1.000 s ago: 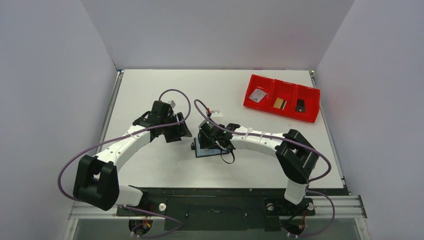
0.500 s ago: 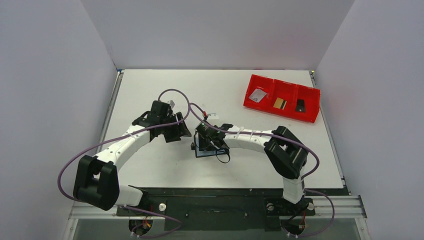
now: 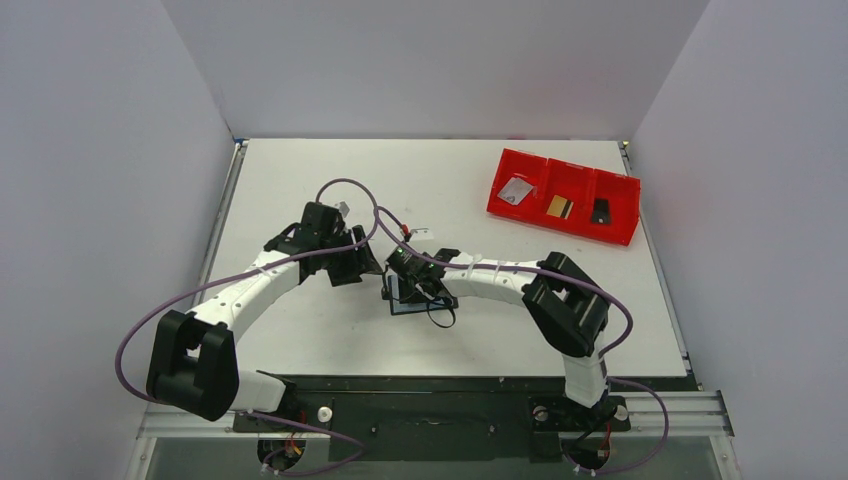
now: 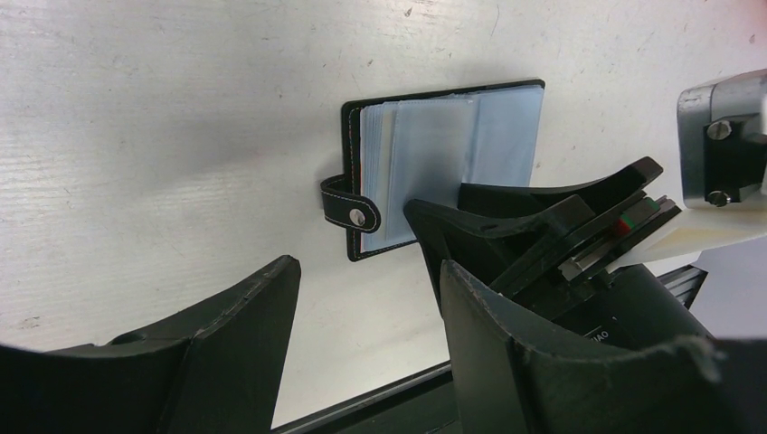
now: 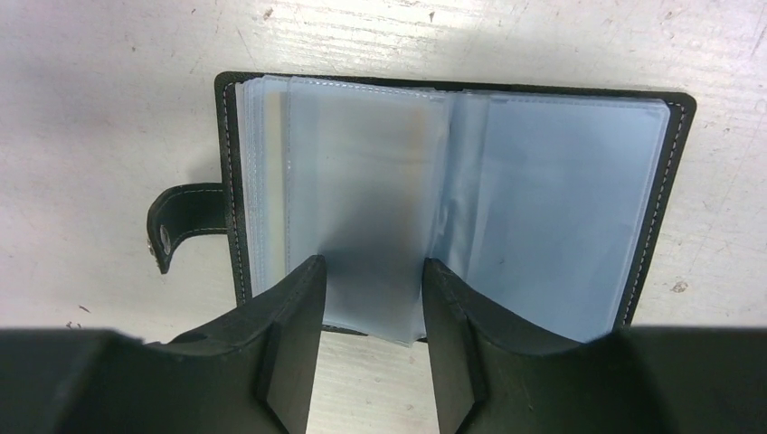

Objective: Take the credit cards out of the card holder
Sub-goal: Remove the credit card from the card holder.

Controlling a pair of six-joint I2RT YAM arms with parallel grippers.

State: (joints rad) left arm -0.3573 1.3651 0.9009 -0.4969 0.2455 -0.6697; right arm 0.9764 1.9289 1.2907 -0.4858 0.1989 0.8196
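The card holder (image 3: 408, 300) lies open on the table, a black cover with a snap strap and bluish clear sleeves (image 5: 543, 199). My right gripper (image 5: 373, 267) hovers over its near edge, open, the jaws narrowed on either side of one raised sleeve (image 5: 371, 181) without pinching it. My left gripper (image 4: 369, 271) stands open just left of the holder (image 4: 443, 154), nothing between its fingers. Three credit cards lie in the red tray: silver (image 3: 516, 190), gold (image 3: 559, 206), black (image 3: 600, 211). A faint tan tint shows in the left sleeves; whether it is a card I cannot tell.
The red three-compartment tray (image 3: 565, 165) sits at the back right of the white table. Both arms meet at the table's middle, the right arm (image 3: 500, 278) reaching leftward over the holder. Walls close the left, back and right sides.
The right arm has lowered over the holder and its jaws have narrowed around the raised sleeve. The left arm has stayed put.
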